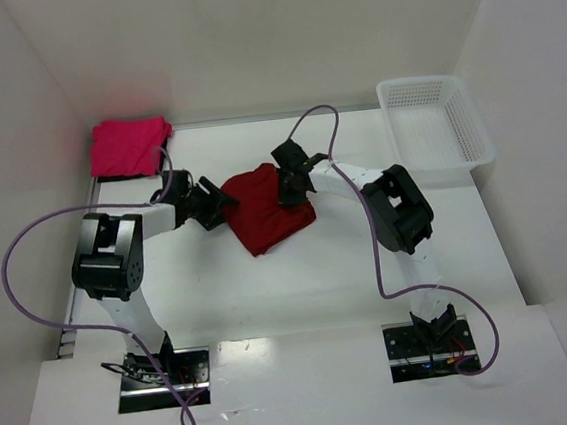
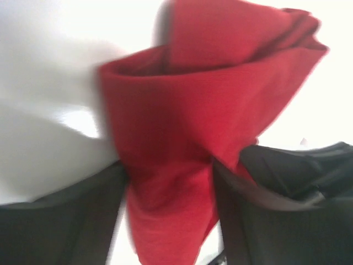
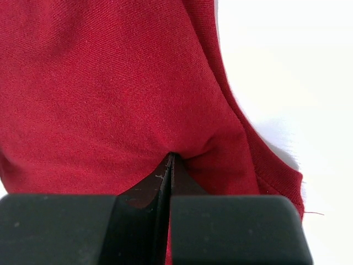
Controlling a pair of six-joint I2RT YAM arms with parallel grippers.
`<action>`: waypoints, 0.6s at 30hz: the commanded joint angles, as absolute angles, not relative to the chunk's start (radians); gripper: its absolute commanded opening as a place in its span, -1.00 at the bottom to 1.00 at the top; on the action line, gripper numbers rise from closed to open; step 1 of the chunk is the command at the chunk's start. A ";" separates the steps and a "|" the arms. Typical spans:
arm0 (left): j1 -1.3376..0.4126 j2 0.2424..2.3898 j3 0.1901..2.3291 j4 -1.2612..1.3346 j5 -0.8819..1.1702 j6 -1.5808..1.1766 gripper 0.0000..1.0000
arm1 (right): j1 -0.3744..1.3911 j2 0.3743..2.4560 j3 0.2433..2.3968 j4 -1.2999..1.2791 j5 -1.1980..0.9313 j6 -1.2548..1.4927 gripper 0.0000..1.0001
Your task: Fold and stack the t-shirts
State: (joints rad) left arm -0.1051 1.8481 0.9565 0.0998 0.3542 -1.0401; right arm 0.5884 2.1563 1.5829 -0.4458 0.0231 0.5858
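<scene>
I am working both arms over the middle of the desk (image 1: 271, 294), where the dark red t-shirt (image 1: 269, 214) is lying in a loosely folded bundle. My right hand (image 3: 170, 160) is closed tight on a pucker of this red cloth, with the jaws pressed together and the fabric gathering at their tips. It is reaching the shirt from the far right edge of the bundle.

My left hand (image 2: 171, 165) is meeting the same shirt at its left corner. A thick fold of the red fabric is running between its dark fingers (image 2: 55, 232), which are standing apart with the cloth filling the gap. I cannot tell whether they are pressing on it or only lying around it.

The pink t-shirt (image 1: 128, 145) is sitting folded at the far left corner, well apart from both hands. The white mesh basket (image 1: 430, 81) is standing at the far right.
</scene>
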 commanded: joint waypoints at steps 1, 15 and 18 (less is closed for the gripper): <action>-0.103 1.904 0.951 0.029 0.288 -0.966 0.51 | 0.591 2.161 1.554 -0.551 0.057 0.574 -0.99; -0.103 1.869 0.920 0.000 0.236 -0.947 -0.80 | 0.591 2.161 1.554 -0.551 0.057 0.574 -0.99; -0.103 1.868 0.931 -0.012 0.236 -0.922 -1.00 | 0.591 2.161 1.554 -0.551 0.057 0.574 -0.99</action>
State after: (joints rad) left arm -0.1043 1.8568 0.9470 0.0933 0.3134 -0.9894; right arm 0.5884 2.1563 1.5829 -0.4461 0.0227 0.5865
